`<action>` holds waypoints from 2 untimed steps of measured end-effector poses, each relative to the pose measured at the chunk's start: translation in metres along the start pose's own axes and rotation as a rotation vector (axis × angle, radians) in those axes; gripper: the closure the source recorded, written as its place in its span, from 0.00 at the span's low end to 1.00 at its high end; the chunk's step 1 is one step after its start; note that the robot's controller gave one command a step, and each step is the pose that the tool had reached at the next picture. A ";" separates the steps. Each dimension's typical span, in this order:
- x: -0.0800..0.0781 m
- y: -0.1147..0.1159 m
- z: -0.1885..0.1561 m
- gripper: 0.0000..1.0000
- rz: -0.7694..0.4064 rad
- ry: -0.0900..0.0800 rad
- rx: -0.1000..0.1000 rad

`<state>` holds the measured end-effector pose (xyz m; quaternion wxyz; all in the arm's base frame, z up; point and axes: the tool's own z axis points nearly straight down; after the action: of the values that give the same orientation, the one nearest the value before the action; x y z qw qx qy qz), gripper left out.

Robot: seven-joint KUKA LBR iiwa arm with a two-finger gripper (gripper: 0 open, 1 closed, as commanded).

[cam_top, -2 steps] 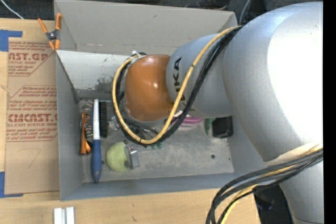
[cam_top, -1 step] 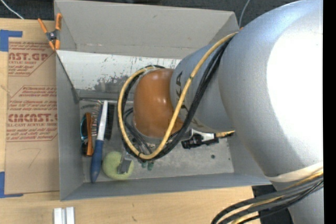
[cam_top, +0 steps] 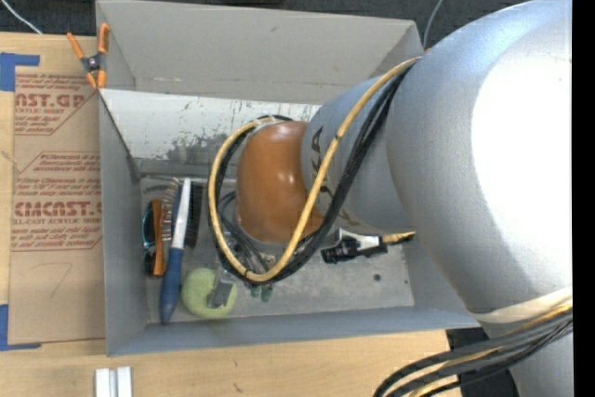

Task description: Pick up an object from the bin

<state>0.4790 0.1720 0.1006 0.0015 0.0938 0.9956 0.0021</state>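
Grey bin (cam_top: 121,228): gripper (cam_top: 221,293) at green ball (cam_top: 197,295), long blue tool (cam_top: 171,285) beside.

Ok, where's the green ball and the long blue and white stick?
green ball (cam_top: 199,295), camera view, its left side.
blue and white stick (cam_top: 171,279), camera view, its blue lower half.

Grey bin (cam_top: 260,51), dark scuffs; pale green ball (cam_top: 197,296); blue-and-white tool (cam_top: 172,279); orange-brown wrist cover (cam_top: 270,181).
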 end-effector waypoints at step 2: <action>0.004 0.035 0.014 1.00 0.074 0.001 0.007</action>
<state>0.4813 0.2072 0.0865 0.0008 0.1305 0.9914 -0.0013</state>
